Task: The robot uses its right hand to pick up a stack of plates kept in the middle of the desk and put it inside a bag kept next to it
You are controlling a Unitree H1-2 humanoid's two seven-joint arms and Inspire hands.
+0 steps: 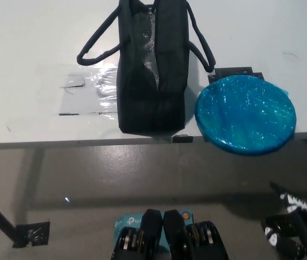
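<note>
On the desk (28, 65), wrapped blue plates (245, 115) sit beside the black bag (152, 70); right hand (289, 227) low, grip unclear.

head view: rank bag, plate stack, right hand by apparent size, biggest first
1. Black bag, though the top edge crops it.
2. Blue wrapped plate stack, close behind the bag; the call is rough.
3. Black right hand, smallest, only partly in frame at bottom right, and nearer the camera.
</note>
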